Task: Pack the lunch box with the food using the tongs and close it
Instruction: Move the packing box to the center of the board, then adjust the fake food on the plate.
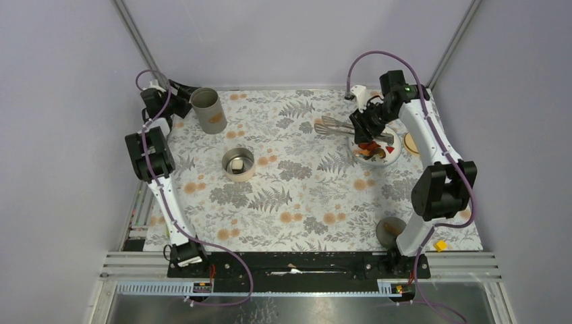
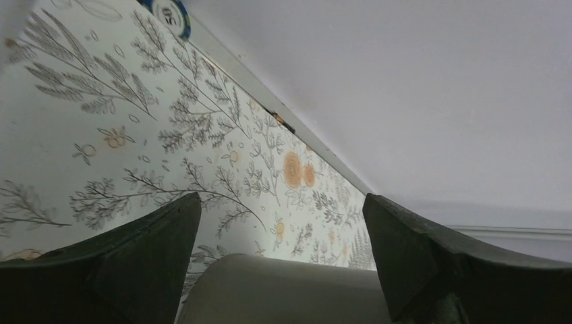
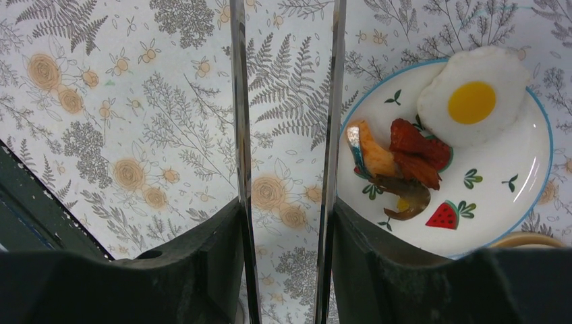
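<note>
At far left, my left arm's jaws stand wide apart and hold nothing. They are at the side of a tall grey cup (image 1: 208,110) at the back of the flowered bench (image 1: 290,202). To the right, about mid-bench, sits a low round open container (image 1: 238,163), which I take to be the lunch box. Something pale shows inside it, too small to name.

Further right, my right arm's jaws are part-way closed on the tongs (image 1: 329,125). Both thin silver arms are pinched between the jaws and run along the edge of a white plate (image 3: 512,155). All the food I can see lies on that plate: the fried egg (image 3: 472,94), red pieces (image 3: 418,145) and an orange-brown piece (image 3: 374,158) (none is between the tong tips). Near the right arm's base lies a grey disc (image 1: 390,229), possibly the lid.

My judgement is that the tongs are in hand, but packing has not begun and closing is left to do.
</note>
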Available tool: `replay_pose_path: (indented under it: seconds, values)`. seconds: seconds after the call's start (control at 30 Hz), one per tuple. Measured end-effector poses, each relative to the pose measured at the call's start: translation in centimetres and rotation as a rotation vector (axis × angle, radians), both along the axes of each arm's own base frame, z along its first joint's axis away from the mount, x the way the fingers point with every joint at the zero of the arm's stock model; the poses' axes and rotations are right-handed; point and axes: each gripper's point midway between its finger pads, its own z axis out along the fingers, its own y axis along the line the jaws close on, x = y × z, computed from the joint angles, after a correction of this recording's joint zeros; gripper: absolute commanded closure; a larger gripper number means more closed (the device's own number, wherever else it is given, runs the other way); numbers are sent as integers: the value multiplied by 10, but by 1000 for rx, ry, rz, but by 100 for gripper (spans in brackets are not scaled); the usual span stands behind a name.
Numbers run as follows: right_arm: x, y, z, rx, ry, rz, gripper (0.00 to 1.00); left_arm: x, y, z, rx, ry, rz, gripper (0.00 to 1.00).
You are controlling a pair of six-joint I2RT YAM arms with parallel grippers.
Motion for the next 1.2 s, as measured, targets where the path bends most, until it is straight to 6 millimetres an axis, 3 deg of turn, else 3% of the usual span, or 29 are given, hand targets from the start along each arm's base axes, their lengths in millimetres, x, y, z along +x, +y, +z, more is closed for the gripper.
replay_pose_path:
  seconds: [0.17,0.37,0.53,0.7,0.9,1.2]
  values:
    - [-4,-22,0,-14,-5,-34,48,-6,-27,-9,-100,-8,-56,1]
    - [-5,-66,-11,-44,13,-114,48,-35,-86,-36,-227,69,-142,1]
    - [-5,-106,-15,-84,19,-200,49,-52,-134,-30,-241,80,-221,1]
    - [-3,-114,-23,-108,24,-255,49,-60,-169,-24,-223,76,-284,1]
    - [0,-123,-27,-147,25,-313,48,-70,-181,-12,-127,75,-330,1]
    - [-2,-144,-33,-170,58,-343,50,-88,-162,42,31,-20,-341,1]
